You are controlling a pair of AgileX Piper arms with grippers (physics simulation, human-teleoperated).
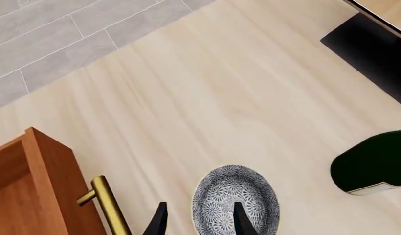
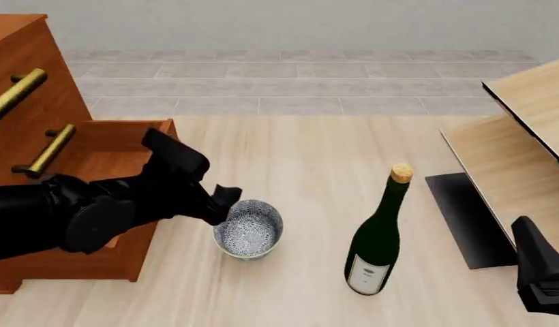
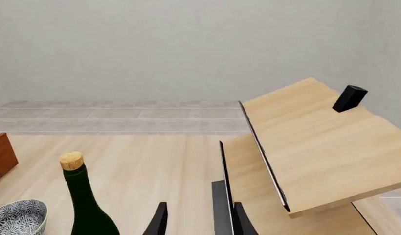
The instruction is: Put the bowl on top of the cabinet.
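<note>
The bowl (image 2: 249,229), blue-white speckled inside, sits on the table just in front of the cabinet (image 2: 43,88), a reddish-brown chest with brass handles. My left gripper (image 2: 221,204) is open at the bowl's cabinet-side rim. In the left wrist view the bowl (image 1: 234,198) lies under the left gripper (image 1: 200,223): one finger is over the speckled inside and the other is outside the rim. I cannot tell if they touch it. My right gripper (image 3: 200,223) is open and holds nothing, low at the front right, far from the bowl (image 3: 18,218).
A dark green wine bottle (image 2: 380,238) with a cork stands to the right of the bowl. Pale light-wood furniture (image 2: 525,129) with a black panel (image 2: 466,218) fills the right side. The cabinet's lowest drawer (image 2: 125,146) is pulled out beside my left arm.
</note>
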